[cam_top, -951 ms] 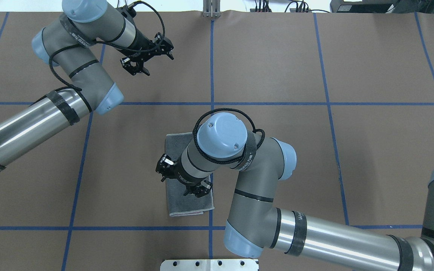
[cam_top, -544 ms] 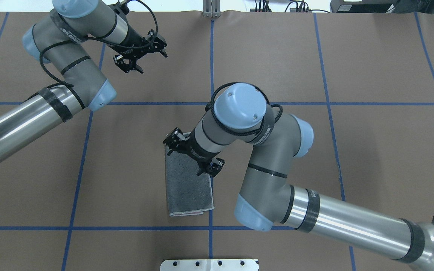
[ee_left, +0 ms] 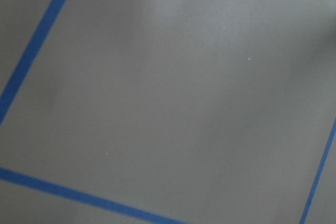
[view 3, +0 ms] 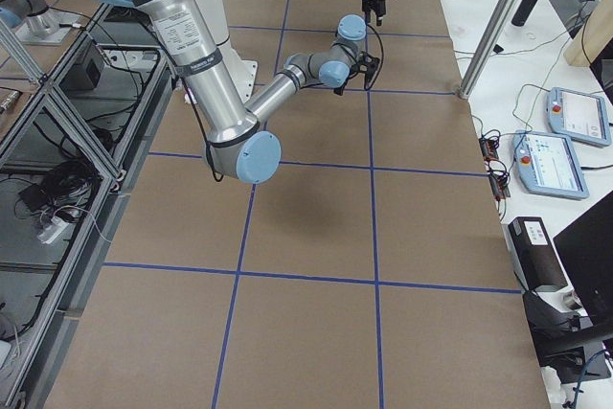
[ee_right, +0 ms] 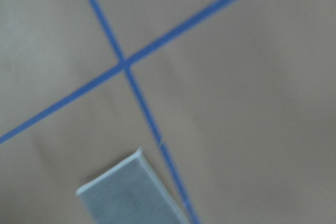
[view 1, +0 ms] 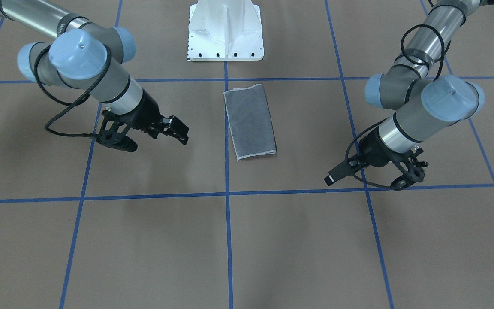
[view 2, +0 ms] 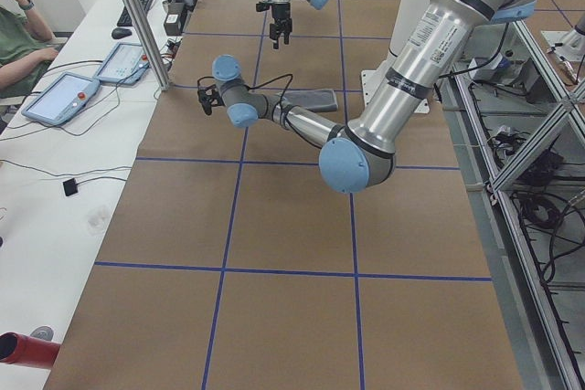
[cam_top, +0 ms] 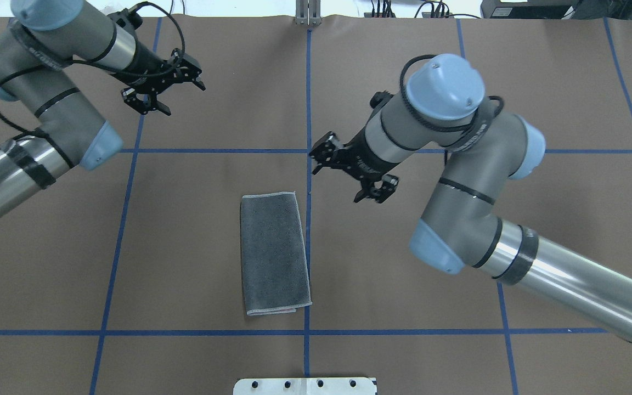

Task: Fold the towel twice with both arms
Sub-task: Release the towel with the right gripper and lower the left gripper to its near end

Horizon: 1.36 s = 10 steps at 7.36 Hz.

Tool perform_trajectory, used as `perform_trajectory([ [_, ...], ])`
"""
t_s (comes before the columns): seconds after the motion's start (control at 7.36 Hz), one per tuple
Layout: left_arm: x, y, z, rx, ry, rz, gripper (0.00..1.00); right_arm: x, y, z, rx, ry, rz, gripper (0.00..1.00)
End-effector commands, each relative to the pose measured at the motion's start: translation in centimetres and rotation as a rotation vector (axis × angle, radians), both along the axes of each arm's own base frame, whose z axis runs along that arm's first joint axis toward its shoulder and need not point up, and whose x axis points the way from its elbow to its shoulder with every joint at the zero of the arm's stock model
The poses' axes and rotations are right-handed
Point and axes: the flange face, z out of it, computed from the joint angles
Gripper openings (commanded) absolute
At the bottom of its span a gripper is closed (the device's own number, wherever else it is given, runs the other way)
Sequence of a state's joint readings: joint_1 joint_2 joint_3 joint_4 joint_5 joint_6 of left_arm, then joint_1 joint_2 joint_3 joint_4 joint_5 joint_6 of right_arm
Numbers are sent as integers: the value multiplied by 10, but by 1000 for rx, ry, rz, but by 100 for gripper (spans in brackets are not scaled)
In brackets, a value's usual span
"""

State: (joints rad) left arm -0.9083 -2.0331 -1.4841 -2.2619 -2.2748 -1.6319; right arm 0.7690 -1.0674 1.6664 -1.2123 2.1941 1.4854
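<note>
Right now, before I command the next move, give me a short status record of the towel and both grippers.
item: grey terry-cloth towel, folded into a long rectangle, flat on the brown blue-taped table
left: black two-finger left gripper, open, empty, far from towel
right: black two-finger right gripper, open, empty, past towel's far corner, not touching
contact: none

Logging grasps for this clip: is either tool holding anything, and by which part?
Nothing is held. The left tool and right tool are open and empty, both clear of the folded towel.
</note>
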Motion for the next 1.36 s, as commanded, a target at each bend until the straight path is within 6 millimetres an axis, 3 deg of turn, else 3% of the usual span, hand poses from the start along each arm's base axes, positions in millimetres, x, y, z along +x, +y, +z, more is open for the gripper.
perform_trajectory([
  [0.0,18,101,-22,-104,72,51,100,29,-22,37,93,52,-21,99],
  [0.14,43,145,-38,-133,92,55,100,28,-23,39,94,56,-21,99],
  [0.54,145,287,-72,-131,28,40,100,23,-27,51,82,71,-18,99],
  [0.68,162,309,-78,-124,-5,49,100,22,-27,52,81,72,-19,99],
  [0.82,169,318,-73,-128,-21,65,100,22,-27,54,78,75,-20,99],
  [1.22,194,323,-52,-132,-73,84,100,20,-28,55,73,78,-19,99],
])
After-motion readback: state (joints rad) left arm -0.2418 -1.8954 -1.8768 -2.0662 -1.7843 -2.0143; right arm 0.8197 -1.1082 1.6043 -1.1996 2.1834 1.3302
